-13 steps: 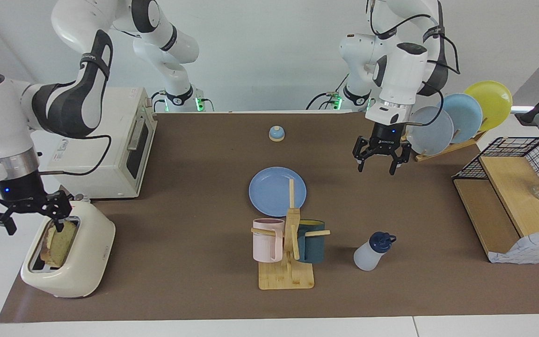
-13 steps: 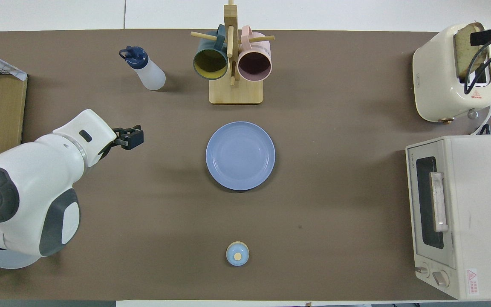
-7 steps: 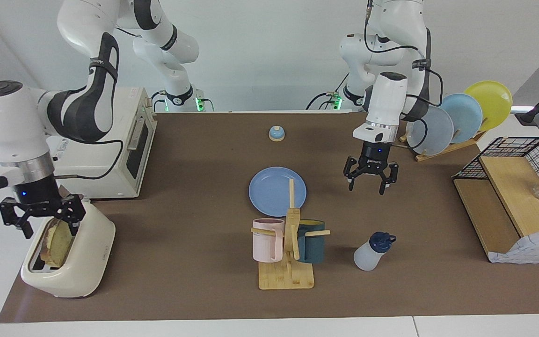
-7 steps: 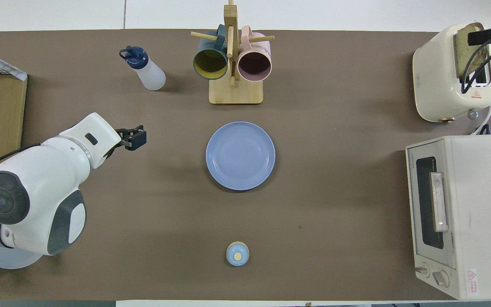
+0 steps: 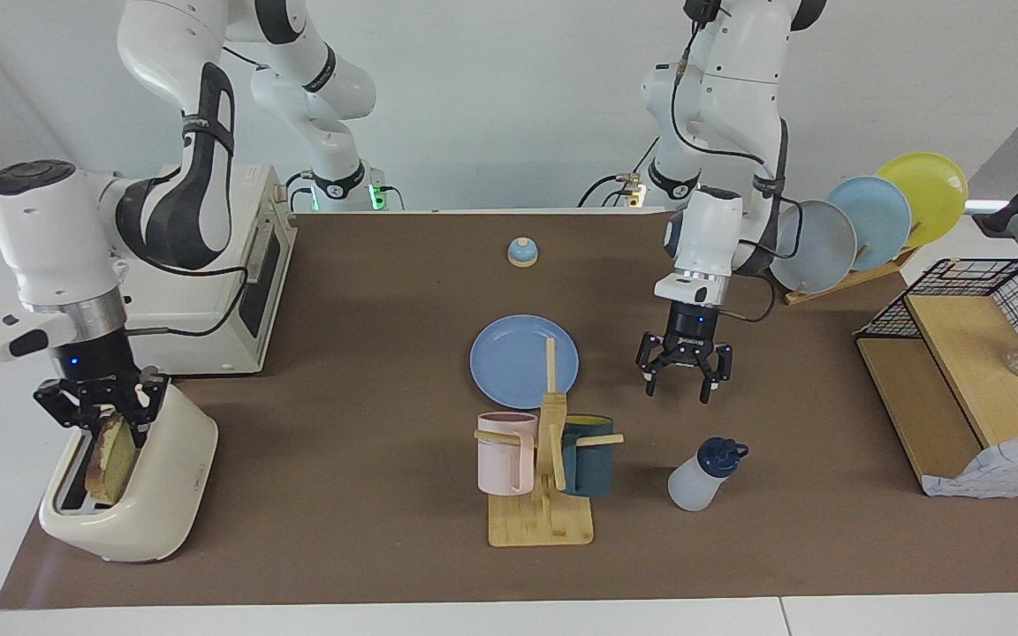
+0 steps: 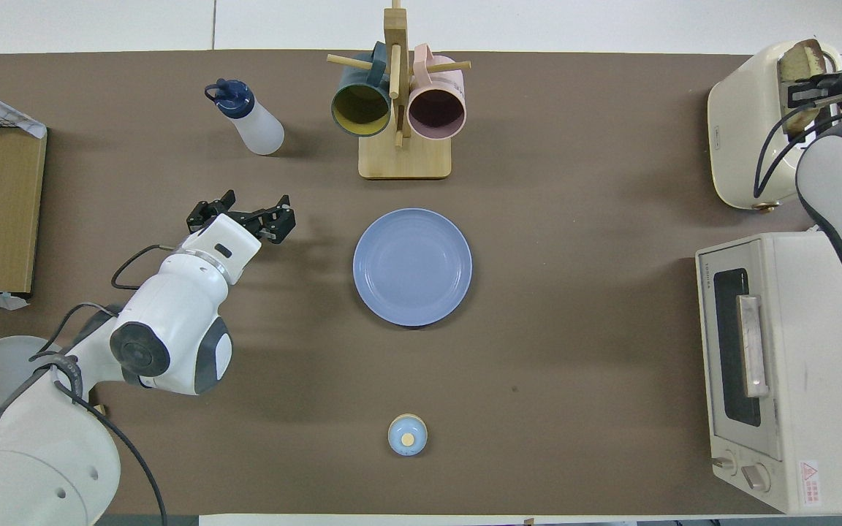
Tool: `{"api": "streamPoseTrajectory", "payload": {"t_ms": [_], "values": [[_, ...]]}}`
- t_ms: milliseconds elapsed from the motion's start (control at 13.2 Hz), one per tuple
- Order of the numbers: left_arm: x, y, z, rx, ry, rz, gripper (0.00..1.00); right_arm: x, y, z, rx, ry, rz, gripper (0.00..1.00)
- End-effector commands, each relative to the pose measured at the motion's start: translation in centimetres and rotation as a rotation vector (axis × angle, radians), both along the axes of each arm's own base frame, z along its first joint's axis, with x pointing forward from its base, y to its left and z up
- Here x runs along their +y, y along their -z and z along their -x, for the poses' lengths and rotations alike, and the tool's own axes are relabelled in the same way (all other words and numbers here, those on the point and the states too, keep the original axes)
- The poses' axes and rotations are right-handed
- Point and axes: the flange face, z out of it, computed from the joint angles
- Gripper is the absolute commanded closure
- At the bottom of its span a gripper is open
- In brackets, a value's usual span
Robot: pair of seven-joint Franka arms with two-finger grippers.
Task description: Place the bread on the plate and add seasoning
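The bread [image 5: 111,455] stands upright in the slot of a cream toaster [image 5: 155,495] at the right arm's end of the table; it also shows in the overhead view [image 6: 801,62]. My right gripper [image 5: 104,422] is closing, with a finger on each side of the bread's top edge. The blue plate [image 5: 522,358] lies flat and bare at the table's middle. The seasoning bottle [image 5: 699,477] stands farther from the robots than the plate, toward the left arm's end. My left gripper [image 5: 675,387] is open and empty, over the bare table between plate and bottle [image 6: 249,120].
A wooden mug rack [image 5: 544,521] with a pink and a dark mug stands beside the bottle. A toaster oven [image 5: 226,274] sits beside the toaster. A small bell [image 5: 522,253] is near the robots. A plate rack [image 5: 862,221] and a wooden shelf [image 5: 960,371] are at the left arm's end.
My right gripper has come down over the toaster until its fingers straddle the bread's top. My left gripper has moved down and away from the plate rack toward the bottle, still open.
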Motion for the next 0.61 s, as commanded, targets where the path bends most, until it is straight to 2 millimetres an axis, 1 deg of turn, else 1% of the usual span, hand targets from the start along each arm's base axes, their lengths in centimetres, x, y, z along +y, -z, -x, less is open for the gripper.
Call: {"api": "streamPoseTrajectory", "payload": {"t_ms": [0, 76, 151, 227, 303, 378, 454, 530], "values": [[-1.3, 1.1, -2.5, -0.055, -0.039, -0.055, 0.00, -0.5, -0.4, 0.6, 0.019, -0.049, 0.021, 1.00], [-2.1, 1.5, -3.5, -0.082, -0.080, -0.066, 0.00, -0.7, -1.0, 0.6, 0.014, -0.049, 0.025, 1.00], [-2.5, 1.7, -4.0, -0.095, -0.096, -0.078, 0.00, -0.9, -1.4, 0.6, 0.033, -0.057, 0.029, 1.00], [-2.5, 2.0, -4.1, -0.095, -0.098, -0.081, 0.00, -1.0, -2.6, 0.5, 0.056, -0.085, 0.048, 1.00], [-2.4, 2.0, -4.5, -0.102, -0.103, -0.082, 0.00, -1.1, -4.9, 0.7, 0.102, -0.112, 0.081, 1.00], [-2.9, 1.8, -5.6, -0.124, -0.098, -0.083, 0.00, -0.9, -7.3, 1.0, 0.152, -0.115, 0.086, 1.00], [-3.2, 2.0, -6.2, -0.133, -0.097, -0.088, 0.00, 0.0, -8.3, 1.4, 0.202, -0.120, 0.077, 1.00], [-2.8, 2.2, -6.6, -0.136, -0.105, -0.090, 0.00, 0.5, -9.5, 2.3, 0.240, -0.129, 0.072, 1.00]]}}
